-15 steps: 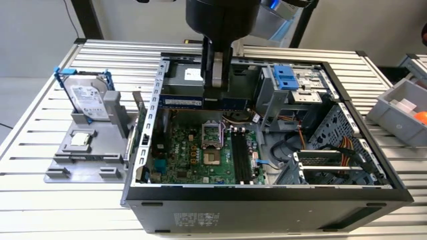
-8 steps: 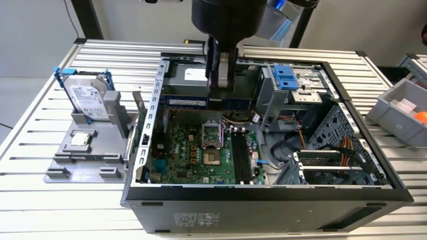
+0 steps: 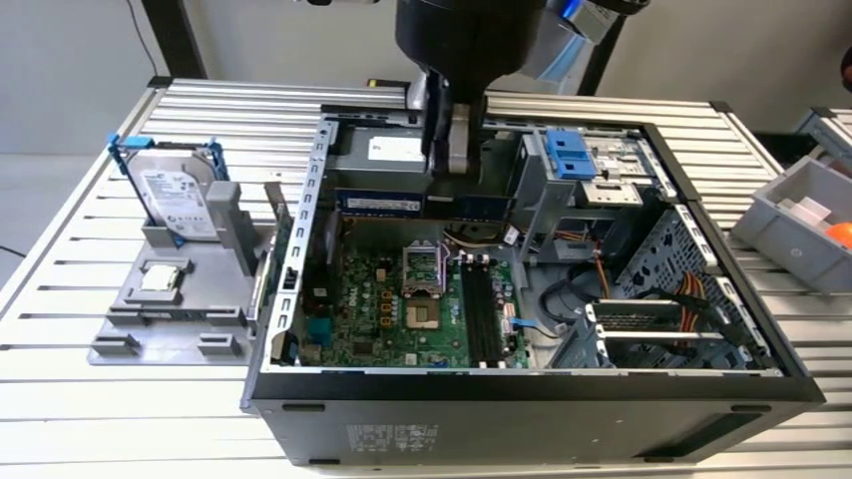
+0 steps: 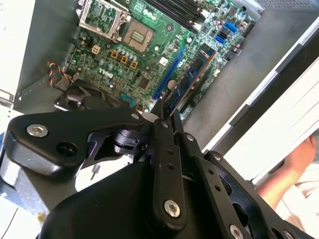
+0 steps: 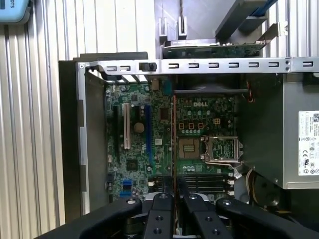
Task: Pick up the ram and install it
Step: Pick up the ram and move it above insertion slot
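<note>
Gripper pinched shut on the ram, holding it on edge above the motherboard inside the open case; carrying stage, I judge, not yet seated; it lies crosswise to the black slots, so alignment needs turning.

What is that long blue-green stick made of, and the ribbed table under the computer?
The ram looks like rigid circuit board, probably fibreglass laminate, blue-green and slightly glossy, carrying dark chips. The table looks like bare aluminium: pale silver, satin sheen, long straight grooves like extruded profiles.
</note>
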### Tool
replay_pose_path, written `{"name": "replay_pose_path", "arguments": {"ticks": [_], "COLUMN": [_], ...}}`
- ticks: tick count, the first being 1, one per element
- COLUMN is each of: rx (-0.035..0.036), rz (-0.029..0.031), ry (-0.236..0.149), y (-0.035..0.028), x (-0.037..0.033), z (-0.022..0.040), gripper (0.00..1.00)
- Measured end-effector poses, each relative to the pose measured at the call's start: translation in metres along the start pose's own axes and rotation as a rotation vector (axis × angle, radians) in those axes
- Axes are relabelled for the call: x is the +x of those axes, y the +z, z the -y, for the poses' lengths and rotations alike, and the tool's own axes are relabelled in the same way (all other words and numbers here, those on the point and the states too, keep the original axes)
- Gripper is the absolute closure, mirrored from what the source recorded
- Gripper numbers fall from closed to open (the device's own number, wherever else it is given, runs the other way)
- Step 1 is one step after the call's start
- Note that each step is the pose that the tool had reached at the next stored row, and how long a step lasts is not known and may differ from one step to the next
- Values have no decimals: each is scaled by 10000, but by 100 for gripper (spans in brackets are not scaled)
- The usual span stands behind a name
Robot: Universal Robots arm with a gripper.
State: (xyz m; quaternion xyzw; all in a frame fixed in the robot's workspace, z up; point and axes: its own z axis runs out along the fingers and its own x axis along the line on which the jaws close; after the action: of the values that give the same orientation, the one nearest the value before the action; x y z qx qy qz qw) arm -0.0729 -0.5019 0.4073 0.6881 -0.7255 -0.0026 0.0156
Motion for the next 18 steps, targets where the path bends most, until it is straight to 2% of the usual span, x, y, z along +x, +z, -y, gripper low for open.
{"name": "replay_pose_path", "arguments": {"ticks": [9, 18], "rx": [2, 0], "rz": [1, 1], "ry": [4, 53], "y": [3, 5], "x": [-16, -132], "z": [111, 294], "gripper": [100, 100]}}
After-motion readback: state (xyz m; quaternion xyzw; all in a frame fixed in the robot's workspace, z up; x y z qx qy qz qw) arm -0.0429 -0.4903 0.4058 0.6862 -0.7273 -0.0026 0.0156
